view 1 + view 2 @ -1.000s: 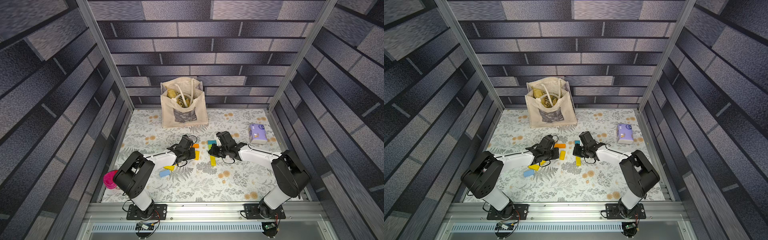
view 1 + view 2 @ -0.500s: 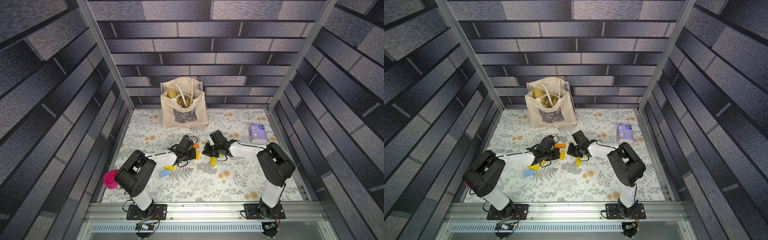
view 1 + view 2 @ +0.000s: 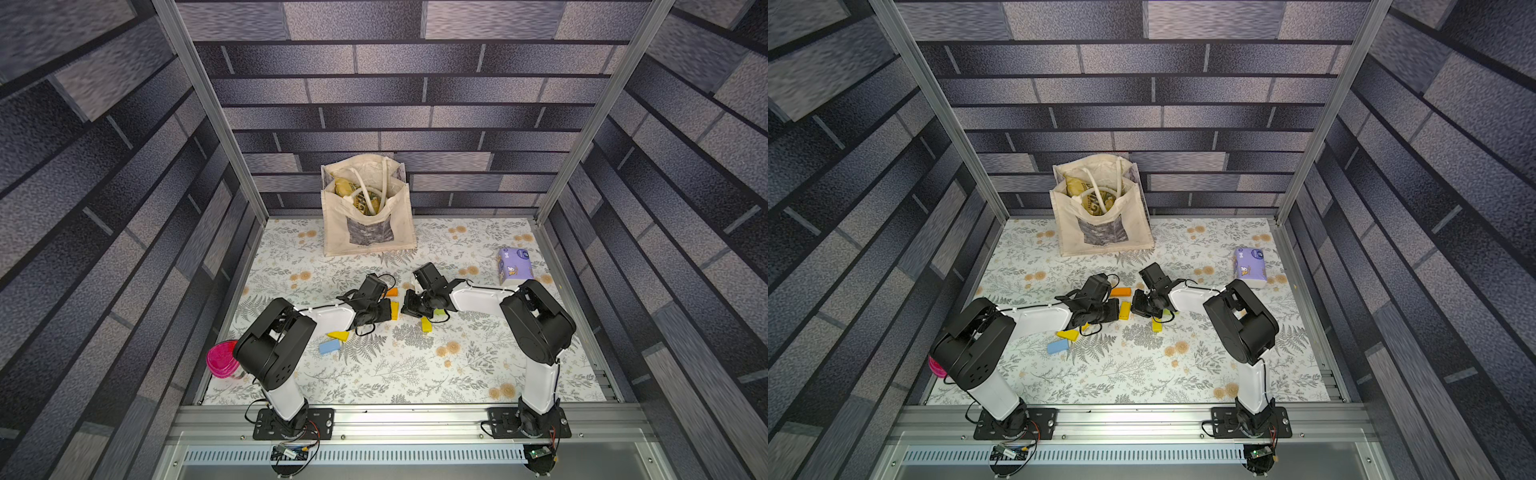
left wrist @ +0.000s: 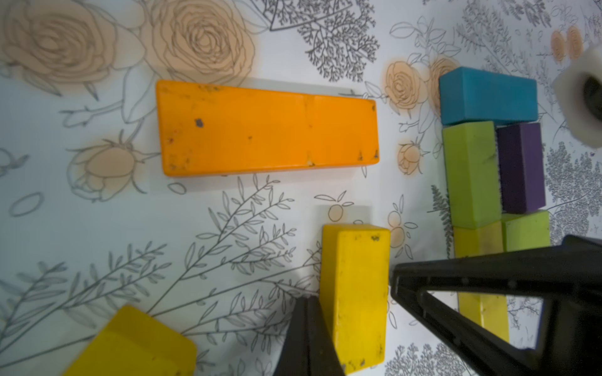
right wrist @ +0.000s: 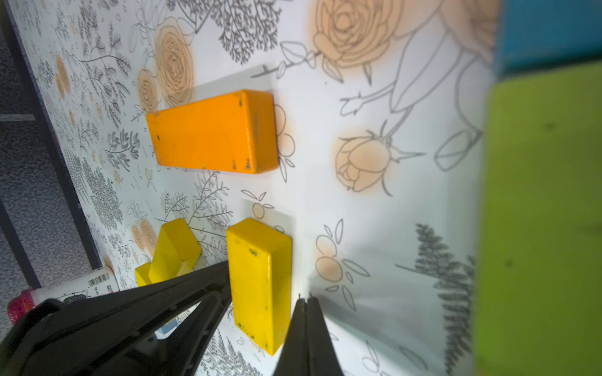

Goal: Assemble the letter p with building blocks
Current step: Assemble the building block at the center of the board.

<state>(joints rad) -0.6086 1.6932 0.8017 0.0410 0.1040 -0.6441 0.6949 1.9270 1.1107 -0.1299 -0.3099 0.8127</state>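
A yellow block lies flat between my two grippers, also seen in the right wrist view and in both top views. My left gripper is shut with nothing in it, its fingers against one long side. My right gripper is shut and empty against the opposite side. A long orange block lies just beyond. Teal, lime green, purple and yellow blocks sit packed together behind the right gripper.
A yellow block and a light blue block lie near the left arm. A cloth tote bag stands at the back, a purple tissue pack at the right, a pink container by the left base.
My right gripper has swung left, away from the block cluster, to the yellow block's side. The left gripper has barely moved.
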